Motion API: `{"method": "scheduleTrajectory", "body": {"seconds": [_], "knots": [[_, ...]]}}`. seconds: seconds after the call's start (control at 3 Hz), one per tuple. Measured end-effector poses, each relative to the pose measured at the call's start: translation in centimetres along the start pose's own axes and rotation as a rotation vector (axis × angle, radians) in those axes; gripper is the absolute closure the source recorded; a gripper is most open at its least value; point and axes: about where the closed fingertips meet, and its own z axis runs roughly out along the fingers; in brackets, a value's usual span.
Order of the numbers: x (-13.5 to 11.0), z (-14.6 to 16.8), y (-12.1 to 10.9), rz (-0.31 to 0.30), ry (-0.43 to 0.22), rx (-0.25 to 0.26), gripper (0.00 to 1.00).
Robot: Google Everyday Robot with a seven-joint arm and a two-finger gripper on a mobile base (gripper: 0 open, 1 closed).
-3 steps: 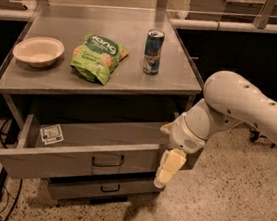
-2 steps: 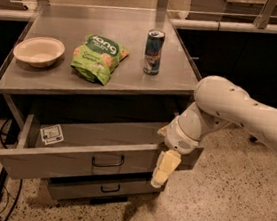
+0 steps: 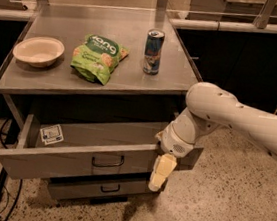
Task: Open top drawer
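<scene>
— Where is the top drawer (image 3: 46,161)?
— Standing well out beneath the surface (image 3: 132,81). It has a flat grey metal front, a dark loop handle (image 3: 108,161) and a white card (image 3: 51,133) on its floor.
— And the hand (image 3: 161,173)?
— It hangs at the front's right end. Spread or pressed together, I cannot tell.
— The risk?
— Force there, off-centre, could skew the drawer, and a jolt might topple the slim can (image 3: 153,51).

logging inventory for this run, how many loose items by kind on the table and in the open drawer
bowl: 1
snack bag: 1
can: 1
white card, on the floor of the top drawer: 1
total: 4
The hand hangs at the top drawer's front right corner.
</scene>
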Motion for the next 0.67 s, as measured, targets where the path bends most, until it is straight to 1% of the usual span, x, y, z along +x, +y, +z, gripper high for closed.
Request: {"method": "scheduleTrajectory", "body": {"seconds": [0.33,0.67], "knots": [[0.0,0.0,1.2,-0.003,0.004,-0.025,0.0],[-0.3,-1.2,4.4,-0.027,-0.005,-0.061,0.0]]}}
